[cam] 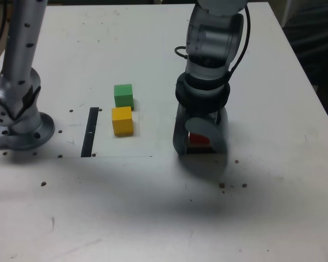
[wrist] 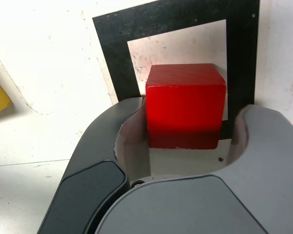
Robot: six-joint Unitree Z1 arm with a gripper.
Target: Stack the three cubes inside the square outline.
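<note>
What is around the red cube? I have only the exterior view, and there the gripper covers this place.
Observer: In the wrist view, a thick black square outline runs around a white centre, and the red cube stands partly over that centre.
Operator: Thank you. Is the gripper closed on the cube from both sides?
Observer: No, the gripper is open: a gap shows between the cube and the lighter grey finger. For the darker finger, I cannot tell if it touches.
</note>
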